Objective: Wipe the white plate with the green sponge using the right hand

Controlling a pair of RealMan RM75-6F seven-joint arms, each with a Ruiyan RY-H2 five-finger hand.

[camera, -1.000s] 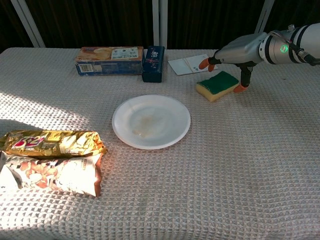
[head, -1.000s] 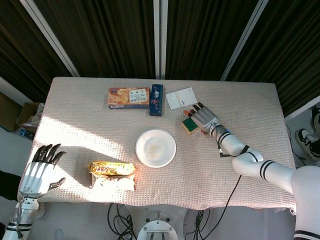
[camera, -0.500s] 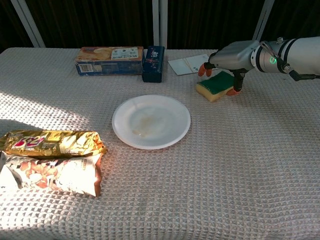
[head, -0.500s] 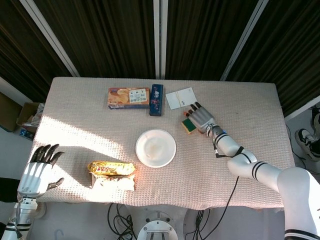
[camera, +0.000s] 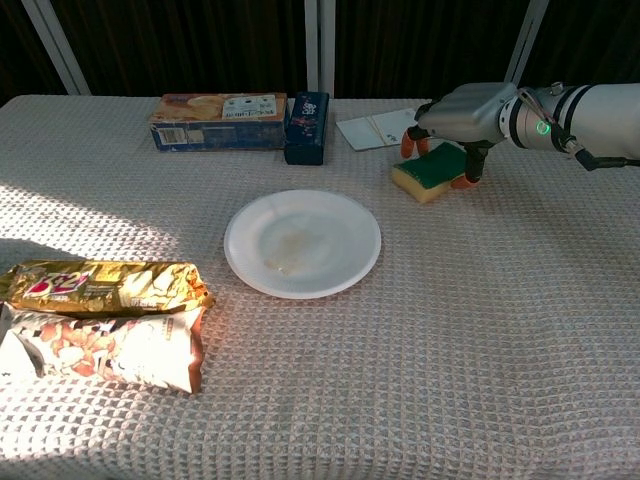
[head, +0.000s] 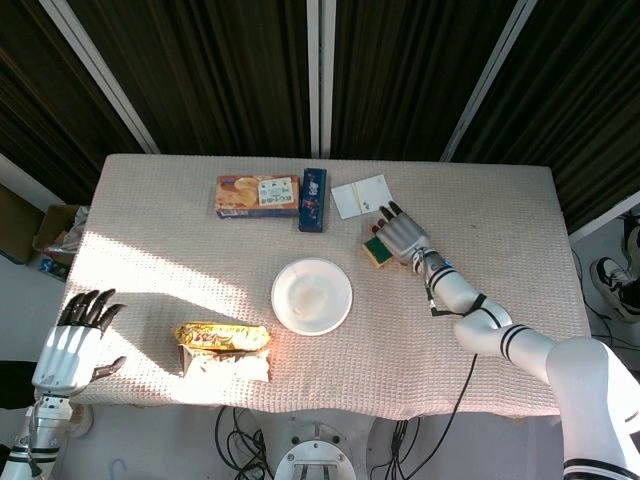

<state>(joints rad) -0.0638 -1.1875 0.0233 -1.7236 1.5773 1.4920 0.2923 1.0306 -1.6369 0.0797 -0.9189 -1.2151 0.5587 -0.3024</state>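
Right hand settling onto sponge; grasp forming, plate not yet wiped.

Over the last second the right hand [camera: 466, 108] has dropped lower over the green sponge [camera: 431, 170], fingers [camera: 472, 172] now straddling it, closing but firm hold unconfirmed. Sponge sits on the tabletop [camera: 500, 330] right of and behind the white plate [camera: 302, 243], well apart. Left hand [head: 72, 345] idle, fingers spread wide, at the table's edge. Lift comes next, likely.

The green sponge [camera: 432, 171], green on top over a yellow base, lay flat on the cloth, turned at an angle, partly covered from above. The white plate [camera: 302, 243], round and shallow with a faint brownish smear at its centre, sat well apart from it, toward mid-table.
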